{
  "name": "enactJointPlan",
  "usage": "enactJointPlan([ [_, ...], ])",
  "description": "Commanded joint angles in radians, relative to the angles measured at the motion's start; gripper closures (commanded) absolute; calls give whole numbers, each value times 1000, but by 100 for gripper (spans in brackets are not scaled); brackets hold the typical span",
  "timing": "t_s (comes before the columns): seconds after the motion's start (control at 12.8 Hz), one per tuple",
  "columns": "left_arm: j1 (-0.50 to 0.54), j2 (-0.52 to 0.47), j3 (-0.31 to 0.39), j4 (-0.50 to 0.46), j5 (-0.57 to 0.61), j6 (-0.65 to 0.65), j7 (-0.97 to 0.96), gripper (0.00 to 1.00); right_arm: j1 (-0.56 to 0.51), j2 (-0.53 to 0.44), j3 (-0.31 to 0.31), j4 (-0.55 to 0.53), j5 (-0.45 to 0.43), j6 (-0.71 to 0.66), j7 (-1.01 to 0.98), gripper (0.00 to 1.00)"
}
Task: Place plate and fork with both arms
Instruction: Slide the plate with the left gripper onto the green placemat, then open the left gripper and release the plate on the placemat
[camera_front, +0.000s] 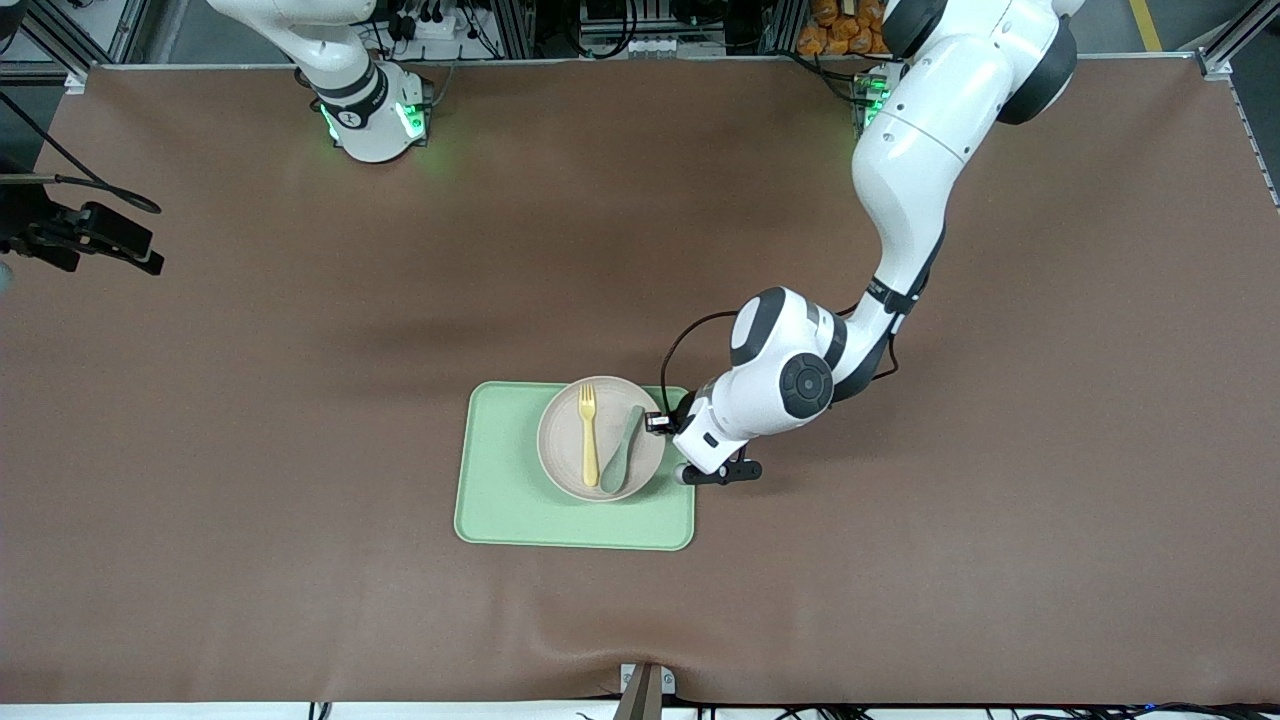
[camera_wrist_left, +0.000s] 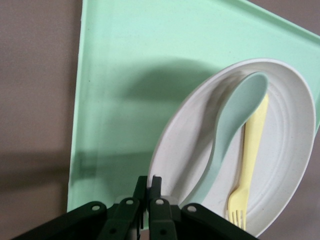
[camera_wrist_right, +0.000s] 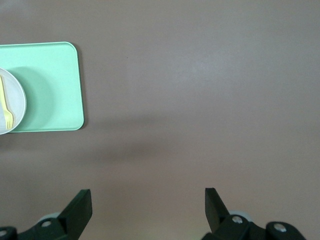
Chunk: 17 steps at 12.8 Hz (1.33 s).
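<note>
On the table (camera_front: 200, 420), toward the front camera's edge, a light green tray (camera_front: 500, 500) is seen beneath the held plate (camera_front: 562, 458). The fork (camera_front: 589, 435) and a teal spoon (camera_front: 621, 452) are laid side by side in the plate, the spoon toward the left arm's end of the table.

Progress: the plate is found held above the tray and the fork resting in the plate, so the placing appears still under way, as far as can be judged. The plate is seen held by the left arm. What remains is judged to be the lowering of the plate onto the tray, then the release and withdrawal of the left arm.

Left end effector (camera_wrist_left: 148, 192): it is positioned low at the plate's rim, on the side toward the left arm's end of the table. The fingers are drawn together. In the left wrist view they appear closed at the rim; the rim is judged to be pinched between them. The fork lies well within the plate, apart from this end effector, with the spoon between the two.

Right end effector (camera_wrist_right: 148, 212): its fingers are held wide apart and nothing is between them. It is held over bare table, well apart from the tray, and the right arm is judged to be waiting. The tray corner and a sliver of plate and fork are visible at the margin of the right wrist view.
</note>
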Motion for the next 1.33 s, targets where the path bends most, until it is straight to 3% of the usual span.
enactJointPlan([
  [0.0, -10, 54, 5, 80, -27, 30, 2, 100, -28, 3, 16, 12, 20, -13, -16, 0],
  [1.25, -11, 115, 5, 86, -27, 109, 7, 100, -30, 3, 16, 10, 20, -16, -22, 0],
])
